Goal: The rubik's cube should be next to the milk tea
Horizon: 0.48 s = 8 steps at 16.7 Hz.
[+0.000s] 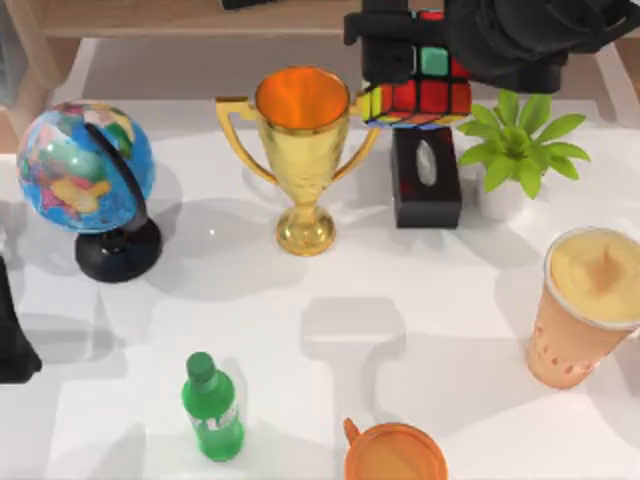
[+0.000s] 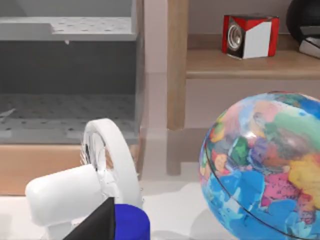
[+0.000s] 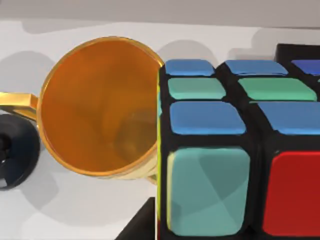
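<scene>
At the table's back edge, the rubik's cube [image 1: 420, 85] hangs clamped in the right gripper [image 1: 455, 40], raised above the black box [image 1: 427, 178] to clear the trophy [image 1: 302, 150]; the milk tea [image 1: 585, 305] waits at the right; left arm parked at the left edge, its fingers' state unclear.

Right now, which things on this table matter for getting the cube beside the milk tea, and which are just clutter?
Part of the job:
rubik's cube, up at the right gripper
milk tea

Just lying about:
gold trophy
globe
green bottle
potted plant
black box
orange mug
</scene>
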Tool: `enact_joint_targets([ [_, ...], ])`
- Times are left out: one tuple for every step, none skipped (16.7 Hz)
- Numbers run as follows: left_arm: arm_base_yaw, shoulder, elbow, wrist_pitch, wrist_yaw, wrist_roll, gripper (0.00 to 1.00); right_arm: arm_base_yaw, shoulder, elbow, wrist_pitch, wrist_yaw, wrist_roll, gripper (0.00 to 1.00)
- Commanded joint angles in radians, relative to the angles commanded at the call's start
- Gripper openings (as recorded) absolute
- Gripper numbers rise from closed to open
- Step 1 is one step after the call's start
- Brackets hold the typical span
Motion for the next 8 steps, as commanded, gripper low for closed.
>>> enact_joint_targets([
  [0.000,0.000,0.000,0.000,0.000,0.000,1.00,0.014,0.022,-0.016,-0.053,-0.016,0.036,0.00],
  [0.000,0.000,0.000,0.000,0.000,0.000,1.00,0.029,0.050,-0.030,-0.100,-0.033,0.071,0.00],
  [0.000,0.000,0.000,0.000,0.000,0.000,1.00,0.044,0.083,-0.043,-0.141,-0.048,0.103,0.00],
  [0.000,0.000,0.000,0.000,0.000,0.000,1.00,0.059,0.118,-0.053,-0.176,-0.064,0.132,0.00],
  [0.000,0.000,0.000,0.000,0.000,0.000,1.00,0.072,0.155,-0.062,-0.205,-0.078,0.159,0.00],
  [0.000,0.000,0.000,0.000,0.000,0.000,1.00,0.085,0.191,-0.069,-0.229,-0.090,0.182,0.00],
  [0.000,0.000,0.000,0.000,0.000,0.000,1.00,0.094,0.224,-0.075,-0.248,-0.101,0.201,0.00],
  [0.000,0.000,0.000,0.000,0.000,0.000,1.00,0.101,0.253,-0.080,-0.264,-0.110,0.217,0.00],
])
